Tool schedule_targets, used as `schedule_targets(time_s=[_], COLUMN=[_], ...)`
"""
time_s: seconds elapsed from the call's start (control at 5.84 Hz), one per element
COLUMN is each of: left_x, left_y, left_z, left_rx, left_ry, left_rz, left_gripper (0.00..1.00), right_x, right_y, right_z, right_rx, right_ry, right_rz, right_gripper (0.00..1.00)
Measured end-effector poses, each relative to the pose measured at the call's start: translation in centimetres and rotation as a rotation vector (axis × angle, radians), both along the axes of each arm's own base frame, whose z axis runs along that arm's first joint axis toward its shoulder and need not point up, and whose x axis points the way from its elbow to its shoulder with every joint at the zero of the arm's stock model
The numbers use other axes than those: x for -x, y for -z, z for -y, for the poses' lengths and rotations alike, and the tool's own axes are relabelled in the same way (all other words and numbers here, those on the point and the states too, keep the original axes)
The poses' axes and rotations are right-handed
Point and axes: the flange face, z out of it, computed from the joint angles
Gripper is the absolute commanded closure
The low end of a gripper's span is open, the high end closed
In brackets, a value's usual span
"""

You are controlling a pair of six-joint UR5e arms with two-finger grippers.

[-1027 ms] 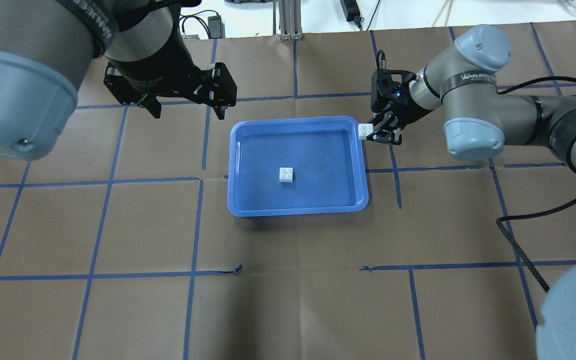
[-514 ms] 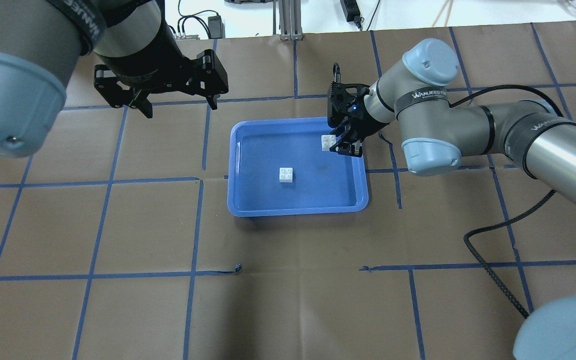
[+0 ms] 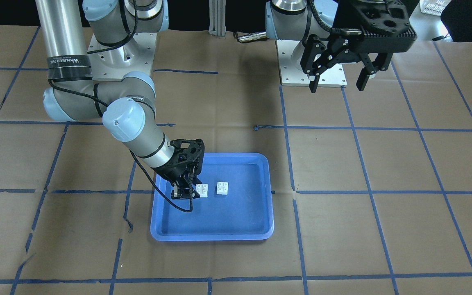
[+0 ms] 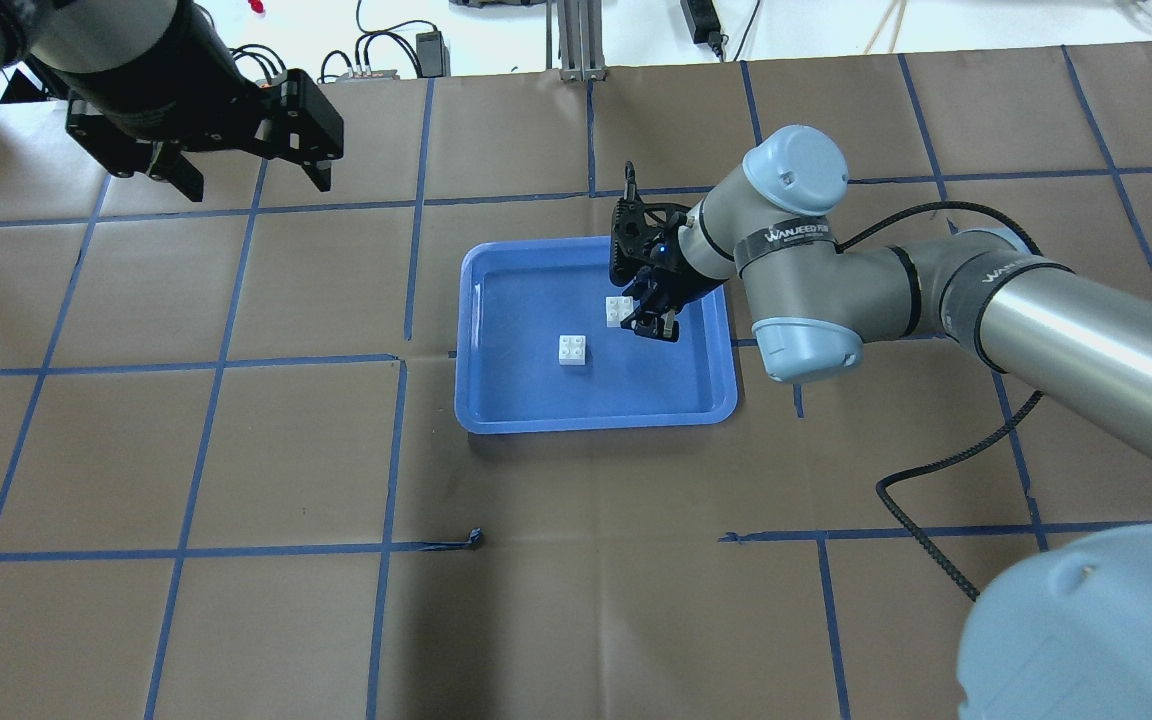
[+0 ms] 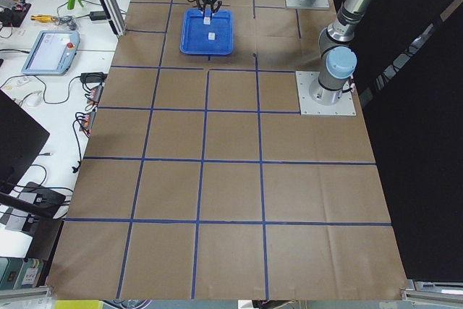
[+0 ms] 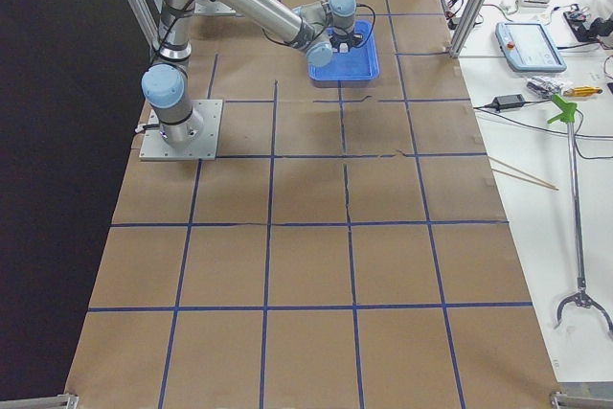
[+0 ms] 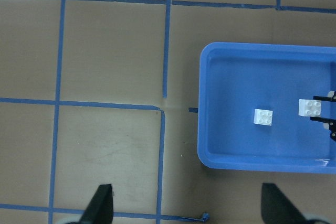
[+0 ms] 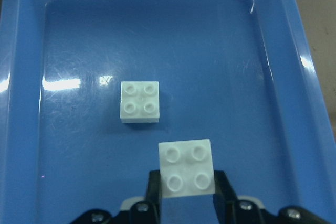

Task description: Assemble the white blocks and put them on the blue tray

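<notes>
The blue tray lies at the table's middle. One white block lies studs-up on the tray floor. My right gripper is shut on the second white block and holds it studs-up over the tray, just right of and apart from the lying block. The right wrist view shows the held block between the fingers, close to the lying block. My left gripper is open and empty, high over the table's far left, away from the tray.
Brown paper with blue tape lines covers the table. The right arm's black cable trails over the table to the tray's right. Cables and a power brick lie beyond the far edge.
My right gripper has carried its white block leftward from the tray's right rim to over the tray floor, near the lying block. My left gripper has drawn back to the left.
</notes>
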Motion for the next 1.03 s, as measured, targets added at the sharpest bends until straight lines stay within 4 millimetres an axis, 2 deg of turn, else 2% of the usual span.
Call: schedule_targets(time_s=[0.34,1.03], left_x=[-1.5,-0.9], left_y=[0.3,1.4], left_z=[0.0,-0.5], left_rx=[-0.021,-0.093], left_ry=[0.004,0.090], left_rz=[0.005,-0.079], left_gripper=[0.01,0.01], right_x=[-0.7,-1.1], right_y=[1.5,3.5], right_z=[-0.4,-2.2], right_rx=[-0.017,-0.060], right_ry=[0.000,-0.010], right_rz=[0.000,-0.011], right_gripper=[0.75,0.75])
